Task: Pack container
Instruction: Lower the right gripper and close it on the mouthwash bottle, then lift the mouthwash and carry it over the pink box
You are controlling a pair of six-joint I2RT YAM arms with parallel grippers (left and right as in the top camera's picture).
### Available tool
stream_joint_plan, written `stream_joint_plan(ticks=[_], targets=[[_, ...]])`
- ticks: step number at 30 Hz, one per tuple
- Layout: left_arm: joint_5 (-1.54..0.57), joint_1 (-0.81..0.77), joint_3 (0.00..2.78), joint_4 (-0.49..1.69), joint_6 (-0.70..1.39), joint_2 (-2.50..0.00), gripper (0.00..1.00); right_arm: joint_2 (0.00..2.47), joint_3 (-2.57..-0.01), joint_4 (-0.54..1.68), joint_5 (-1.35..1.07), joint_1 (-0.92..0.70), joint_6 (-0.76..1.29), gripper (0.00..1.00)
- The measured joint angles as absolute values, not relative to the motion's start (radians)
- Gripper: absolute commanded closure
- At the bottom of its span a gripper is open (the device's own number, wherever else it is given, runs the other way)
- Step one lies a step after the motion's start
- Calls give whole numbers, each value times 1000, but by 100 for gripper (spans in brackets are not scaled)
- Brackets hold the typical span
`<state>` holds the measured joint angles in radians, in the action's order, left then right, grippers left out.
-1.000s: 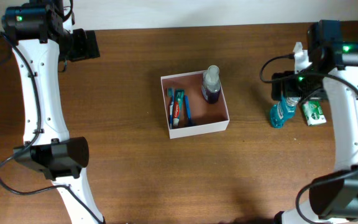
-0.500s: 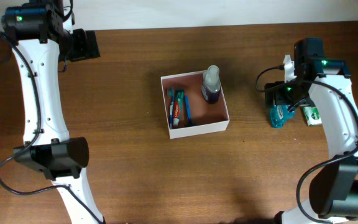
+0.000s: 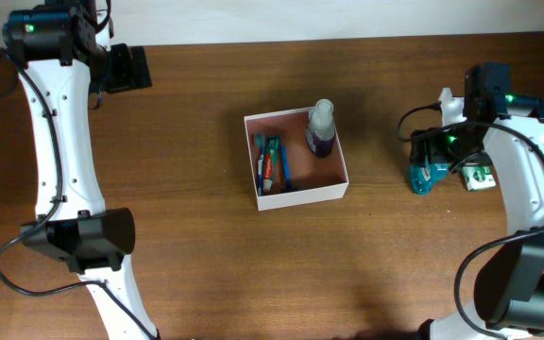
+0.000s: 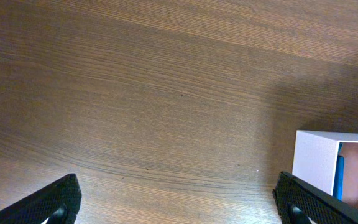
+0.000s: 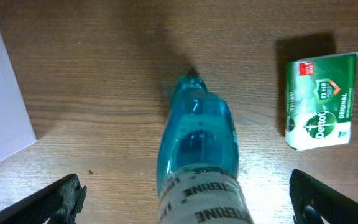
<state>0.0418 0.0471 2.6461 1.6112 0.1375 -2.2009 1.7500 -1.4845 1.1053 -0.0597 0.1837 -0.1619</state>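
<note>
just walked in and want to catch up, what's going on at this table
Two robot arms are packing toiletries into a white-walled container. It already holds a toothpaste tube, a blue toothbrush and a clear bottle of purple liquid. The right gripper is open above a teal mouthwash bottle on the table, not gripping it, with a green Dettol soap box beside it. The left gripper is open over bare table, holding nothing.

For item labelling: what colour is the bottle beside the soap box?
The bottle is translucent teal-blue; right wrist view shows it best.
</note>
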Motion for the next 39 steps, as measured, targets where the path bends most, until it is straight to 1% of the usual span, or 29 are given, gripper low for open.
stream_joint_plan(ticks=[12,13,17,18,19,22,23,29,32,36,39], targets=[[42,47,2646,1611,138,-2201,0,1797,-1480,1095,-72,184,-169,0],[42,47,2646,1611,137,-2201,0,1802,-1480,1094,-72,184,-170,2],[42,47,2646,1611,138,-2201,0,1804,-1479,1086,-73,184,-169,5],[42,47,2646,1611,137,-2201,0,1804,-1478,1081,-73,184,-170,7],[42,47,2646,1611,138,-2201,0,1804,-1478,1076,-73,184,-170,14],[42,47,2646,1611,138,-2201,0,1804,-1478,1065,-74,184,-172,27],[42,47,2646,1611,138,-2201,0,1804,-1478,1063,-73,184,-175,29],[42,47,2646,1611,138,-2201,0,1804,-1478,1056,-73,184,-179,30],[42,47,2646,1611,138,-2201,0,1804,-1478,1052,-74,184,-179,38],[42,47,2646,1611,138,-2201,0,1804,-1478,1050,-73,184,-182,45],[42,47,2646,1611,138,-2201,0,1804,-1478,1050,-73,184,-183,53]])
